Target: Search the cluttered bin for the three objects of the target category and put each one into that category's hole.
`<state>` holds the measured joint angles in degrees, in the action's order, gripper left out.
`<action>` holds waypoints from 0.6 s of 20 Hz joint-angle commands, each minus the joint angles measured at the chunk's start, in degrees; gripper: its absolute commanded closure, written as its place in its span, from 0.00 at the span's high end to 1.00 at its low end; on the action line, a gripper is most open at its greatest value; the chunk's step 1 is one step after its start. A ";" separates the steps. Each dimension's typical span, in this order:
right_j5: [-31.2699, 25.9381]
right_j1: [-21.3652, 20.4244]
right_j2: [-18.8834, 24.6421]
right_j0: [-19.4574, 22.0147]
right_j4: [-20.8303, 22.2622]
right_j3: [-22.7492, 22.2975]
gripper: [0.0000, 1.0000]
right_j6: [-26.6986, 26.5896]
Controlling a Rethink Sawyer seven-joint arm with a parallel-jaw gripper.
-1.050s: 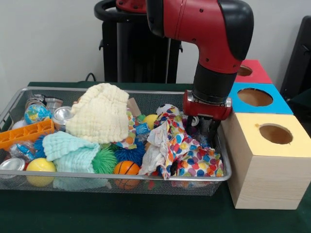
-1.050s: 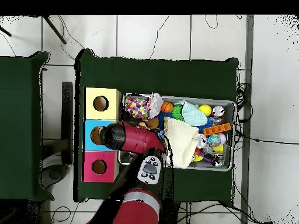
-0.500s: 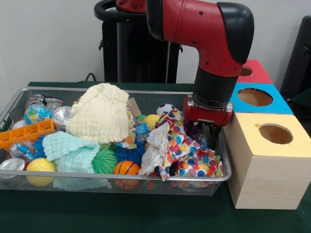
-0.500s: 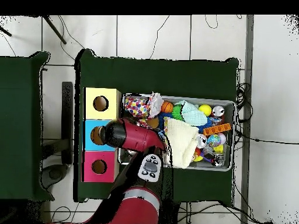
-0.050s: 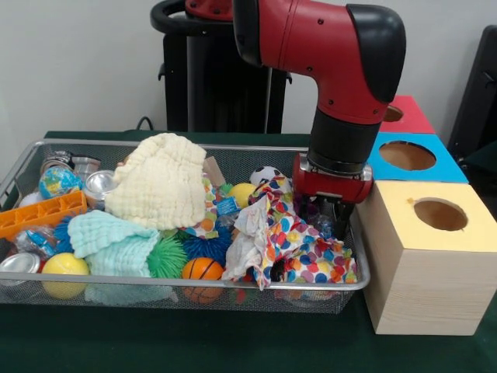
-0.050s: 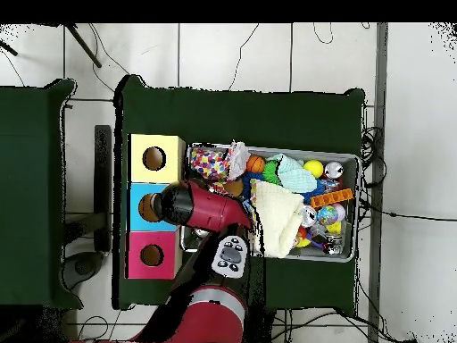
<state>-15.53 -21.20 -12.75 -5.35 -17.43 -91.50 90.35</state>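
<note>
The gripper [image 5: 330, 211] is low in the bin [image 5: 233, 286], beside the yellow box [image 5: 431, 256]; it is wide open.

glossy red arm [image 5: 326, 39] with black joint sections.

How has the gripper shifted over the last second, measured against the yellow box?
Yes. The gripper has sunk slightly and edged toward the yellow box, hanging at the bin's end over the dotted cloth.
</note>
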 commanded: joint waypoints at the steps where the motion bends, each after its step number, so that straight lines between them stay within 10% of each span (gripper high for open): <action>1: 7.70 5.69 12.13 1.78 -2.28 3.08 1.00 12.14; 12: 6.72 5.25 11.94 1.72 -2.22 2.89 1.00 12.11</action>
<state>-15.33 -21.33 -11.97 -4.77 -17.41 -91.53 90.36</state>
